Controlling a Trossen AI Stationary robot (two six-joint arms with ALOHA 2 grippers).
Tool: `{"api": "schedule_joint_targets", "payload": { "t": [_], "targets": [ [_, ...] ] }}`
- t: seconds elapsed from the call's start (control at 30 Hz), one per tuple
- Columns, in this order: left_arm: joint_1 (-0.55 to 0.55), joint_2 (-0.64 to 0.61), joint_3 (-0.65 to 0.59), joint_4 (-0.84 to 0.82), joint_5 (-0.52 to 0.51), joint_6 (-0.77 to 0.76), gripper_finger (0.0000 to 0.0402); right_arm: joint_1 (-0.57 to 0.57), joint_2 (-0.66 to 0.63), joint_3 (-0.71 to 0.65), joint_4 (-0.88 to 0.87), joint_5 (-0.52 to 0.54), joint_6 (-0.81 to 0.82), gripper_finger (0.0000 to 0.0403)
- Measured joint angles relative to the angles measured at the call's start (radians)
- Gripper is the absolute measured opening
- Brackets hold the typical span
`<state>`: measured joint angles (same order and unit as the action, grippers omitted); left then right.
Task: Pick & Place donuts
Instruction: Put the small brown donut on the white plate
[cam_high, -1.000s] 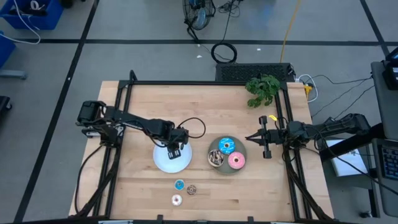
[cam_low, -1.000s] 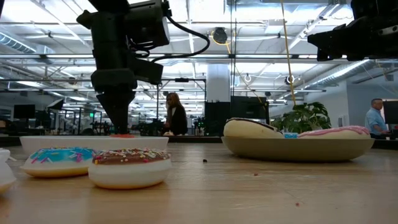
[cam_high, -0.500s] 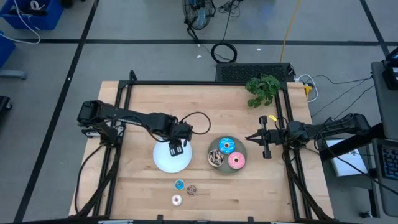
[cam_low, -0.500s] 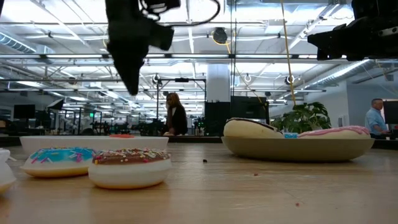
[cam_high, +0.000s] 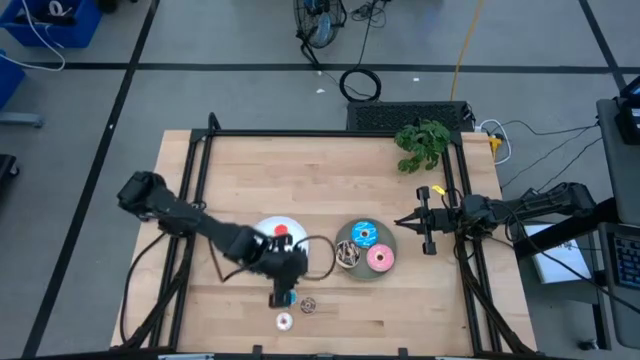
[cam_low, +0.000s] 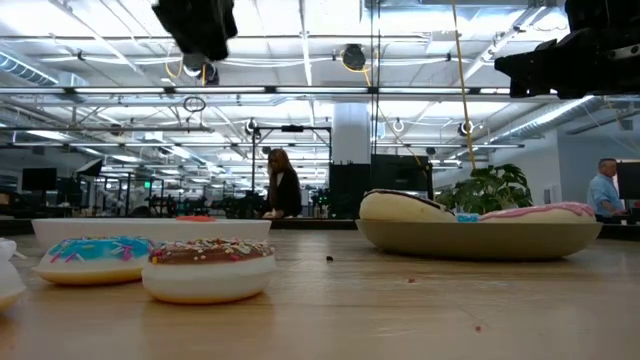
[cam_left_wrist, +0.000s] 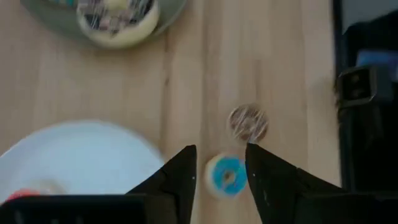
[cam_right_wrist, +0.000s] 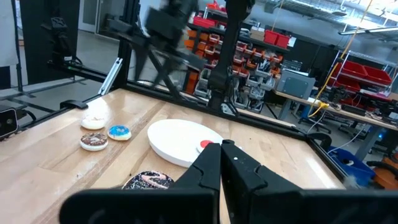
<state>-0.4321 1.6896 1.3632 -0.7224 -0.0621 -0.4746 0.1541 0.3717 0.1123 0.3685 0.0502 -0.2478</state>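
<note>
My left gripper (cam_high: 282, 294) (cam_left_wrist: 221, 150) hangs open high above the tiny blue donut (cam_left_wrist: 227, 175) (cam_low: 98, 258), its fingers standing either side of it in the left wrist view. The tiny brown donut (cam_left_wrist: 247, 122) (cam_high: 308, 305) and tiny white donut (cam_high: 284, 321) lie beside it on the table. The tiny red donut (cam_high: 281, 232) lies on the white plate (cam_high: 262, 243). The blue donut (cam_high: 363, 235), brown striped donut (cam_high: 347, 255) and pink donut (cam_high: 381, 258) lie on the grey plate (cam_high: 366, 274). My right gripper (cam_high: 400, 222) (cam_right_wrist: 221, 146) waits shut at the table's right edge.
A green plant (cam_high: 423, 143) stands at the far right corner. A dark frame (cam_high: 330, 133) runs round the table's far and side edges. Bare wood lies to the left of the white plate and along the near edge. People show in the room beyond the table.
My left gripper has risen from the white plate and swung toward the table's near edge, and now stands over the tiny blue donut. The red donut has stayed on the white plate.
</note>
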Motion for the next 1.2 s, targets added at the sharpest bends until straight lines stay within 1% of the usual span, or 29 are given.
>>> {"api": "schedule_joint_targets", "payload": {
  "t": [0.07, 0.17, 0.33, 0.43, 0.53, 0.57, 0.63, 0.7, 0.8, 0.87, 0.97, 1.07, 1.2],
  "targets": [
    [-0.044, 0.005, 0.0, 0.034, -0.048, -0.016, 0.0127, 0.0, 0.0, 0.0, 0.0, 0.0, 0.0, 0.0],
    [-0.103, 0.006, 0.0, 0.039, -0.102, -0.005, 0.0107, 0.0, 0.0, 0.0, 0.0, 0.0, 0.0, 0.0],
    [-0.156, 0.006, 0.0, 0.04, -0.197, -0.044, 0.0075, 0.0, 0.0, 0.0, 0.001, 0.0, 0.0, 0.0],
    [-0.167, 0.018, 0.0, 0.044, -0.216, -0.04, 0.0049, 0.0, 0.0, 0.0, 0.001, 0.0, 0.0, 0.0],
    [-0.166, 0.051, -0.001, 0.071, -0.207, -0.023, 0.0018, 0.0, 0.0, 0.0, 0.001, 0.0, 0.0, 0.0],
    [-0.159, 0.065, -0.001, 0.104, -0.203, -0.013, 0.0009, 0.0, 0.0, 0.0, 0.002, 0.0, 0.0, 0.0],
    [-0.138, 0.093, 0.0, 0.176, -0.2, 0.015, 0.0006, 0.0, 0.0, 0.0, 0.001, 0.0, 0.0, 0.0],
    [-0.11, 0.122, 0.0, 0.242, -0.182, 0.033, 0.0015, 0.0, 0.0, 0.0, 0.001, 0.0, 0.0, 0.0],
    [-0.066, 0.154, 0.0, 0.299, -0.095, 0.071, 0.0039, 0.0, 0.0, 0.0, 0.001, 0.0, 0.0, 0.0],
    [-0.042, 0.17, 0.0, 0.312, -0.055, 0.102, 0.0059, 0.0, 0.0, 0.0, 0.0, 0.0, 0.0, 0.0],
    [-0.015, 0.197, 0.0, 0.307, -0.032, 0.149, 0.0095, 0.0, 0.0, 0.0, -0.002, 0.0, 0.0, 0.0],
    [0.003, 0.225, 0.0, 0.309, 0.018, 0.198, 0.0134, 0.0, 0.0, 0.0, -0.006, 0.0, 0.0, 0.0],
    [0.016, 0.27, 0.0, 0.336, 0.04, 0.18, 0.0178, 0.0, 0.0, 0.0, -0.006, 0.0, 0.0, 0.0]
  ]
}}
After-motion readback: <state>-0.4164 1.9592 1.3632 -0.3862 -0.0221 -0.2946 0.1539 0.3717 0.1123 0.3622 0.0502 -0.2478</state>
